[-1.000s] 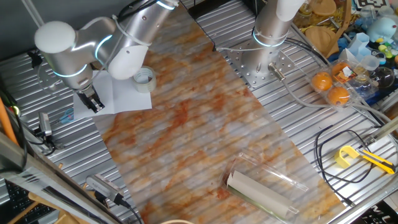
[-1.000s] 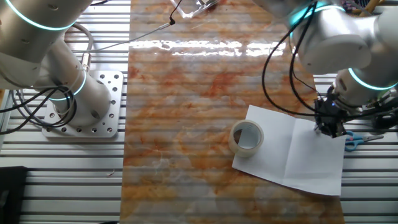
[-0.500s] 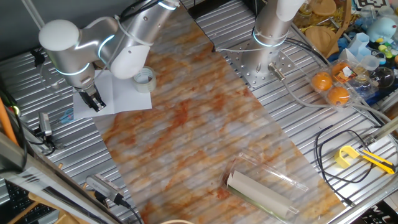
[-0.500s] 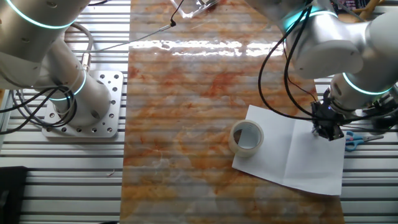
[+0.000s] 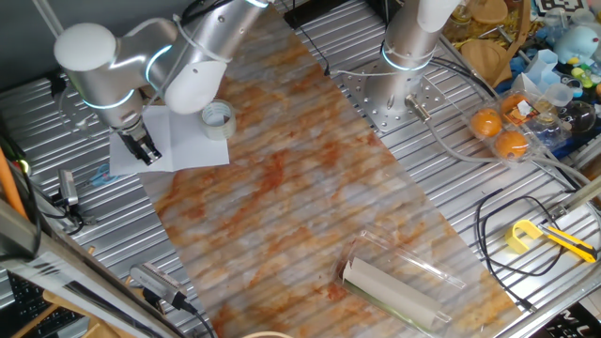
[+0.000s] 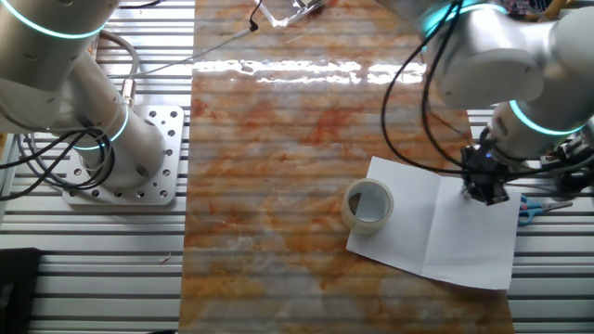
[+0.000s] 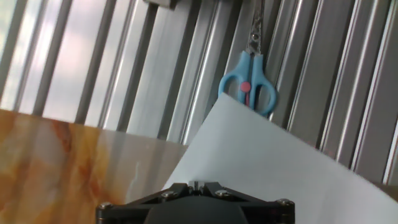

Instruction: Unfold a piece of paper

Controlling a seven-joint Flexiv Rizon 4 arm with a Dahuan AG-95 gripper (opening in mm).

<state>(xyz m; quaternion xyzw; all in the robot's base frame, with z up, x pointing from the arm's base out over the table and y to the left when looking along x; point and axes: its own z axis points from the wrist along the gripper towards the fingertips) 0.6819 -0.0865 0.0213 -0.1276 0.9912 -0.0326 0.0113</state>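
Observation:
The piece of paper [image 6: 445, 232] lies open and flat at the right edge of the marbled mat, white, with a centre crease. It also shows in one fixed view [image 5: 178, 141] and fills the lower right of the hand view [image 7: 267, 162]. A clear tape roll [image 6: 368, 204] stands on the sheet's left half [image 5: 218, 119]. My gripper [image 6: 484, 193] hangs just over the sheet's far right edge [image 5: 146, 155]. In the hand view its jaws [image 7: 198, 184] stand together with nothing seen between them.
Blue-handled scissors [image 7: 250, 81] lie on the slatted metal table just beyond the paper's corner [image 6: 534, 209]. A second arm's base [image 6: 121, 158] stands to the left. A rolled greyish sheet in clear plastic [image 5: 394, 286] and oranges [image 5: 498, 131] lie far off.
My gripper has shifted slightly up and towards the sheet's centre crease. The paper's right edge has moved a little. The tape roll has stayed put.

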